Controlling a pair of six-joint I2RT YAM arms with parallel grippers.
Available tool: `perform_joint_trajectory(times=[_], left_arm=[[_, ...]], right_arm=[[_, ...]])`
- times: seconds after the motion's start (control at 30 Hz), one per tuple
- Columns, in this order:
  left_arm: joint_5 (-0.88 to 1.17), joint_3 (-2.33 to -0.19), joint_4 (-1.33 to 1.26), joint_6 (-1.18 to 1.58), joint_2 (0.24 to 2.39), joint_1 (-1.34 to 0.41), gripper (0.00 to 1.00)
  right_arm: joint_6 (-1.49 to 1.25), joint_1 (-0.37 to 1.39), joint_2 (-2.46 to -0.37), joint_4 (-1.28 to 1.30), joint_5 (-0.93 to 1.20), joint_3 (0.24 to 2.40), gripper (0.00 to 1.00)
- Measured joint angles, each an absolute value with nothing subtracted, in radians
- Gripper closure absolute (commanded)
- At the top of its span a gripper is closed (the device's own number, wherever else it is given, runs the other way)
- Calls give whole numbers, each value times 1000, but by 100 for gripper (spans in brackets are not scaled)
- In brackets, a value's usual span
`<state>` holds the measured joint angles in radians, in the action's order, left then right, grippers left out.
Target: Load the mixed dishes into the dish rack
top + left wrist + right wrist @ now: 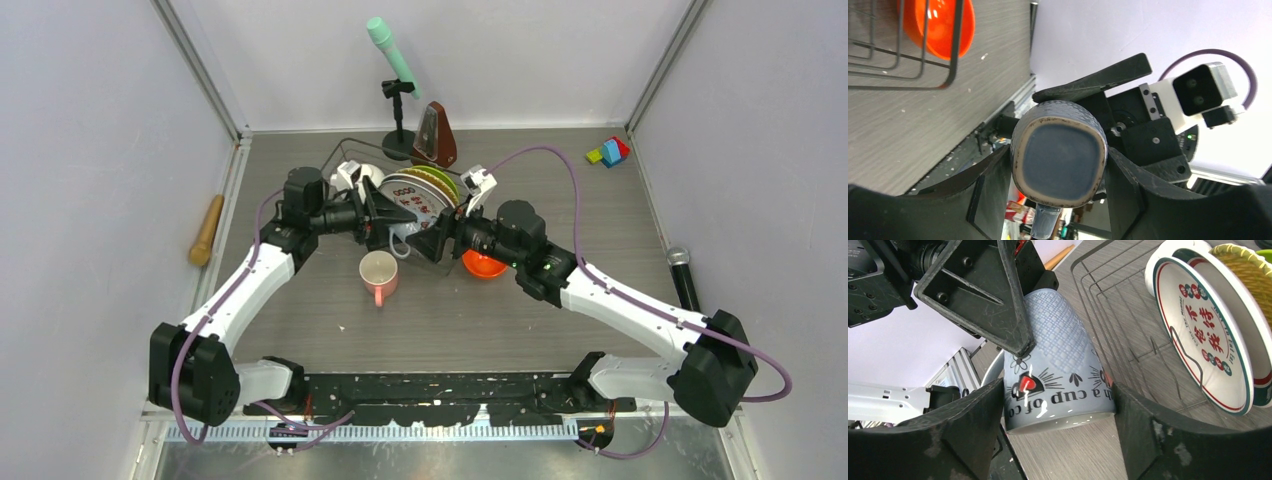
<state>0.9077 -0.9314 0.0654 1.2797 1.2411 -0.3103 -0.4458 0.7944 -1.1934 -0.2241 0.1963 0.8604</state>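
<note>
A brown metronome stands at the back of the grey table. Just to its left is a black stand with a round foot. A green microphone sits on top of the stand and leans. Far to the metronome's right, near the back corner, lie some little coloured blocks. A black microphone lies even further right and nearer the front. Well off to the metronome's left, a wooden stick lies by the wall.
</note>
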Motion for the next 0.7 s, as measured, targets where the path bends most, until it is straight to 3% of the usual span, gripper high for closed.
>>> perform_joint_trajectory(times=[0.1, 0.4, 0.7], left_arm=[[882, -946, 120, 1216, 1241, -302, 100], [720, -1052, 361, 979, 1219, -200, 100], [270, -1269, 625, 674, 1220, -189, 100]], right_arm=[[-449, 795, -1189, -210, 196, 860, 3], [-447, 794, -1095, -154, 171, 863, 1], [-463, 791, -1028, 52, 12, 920, 1]])
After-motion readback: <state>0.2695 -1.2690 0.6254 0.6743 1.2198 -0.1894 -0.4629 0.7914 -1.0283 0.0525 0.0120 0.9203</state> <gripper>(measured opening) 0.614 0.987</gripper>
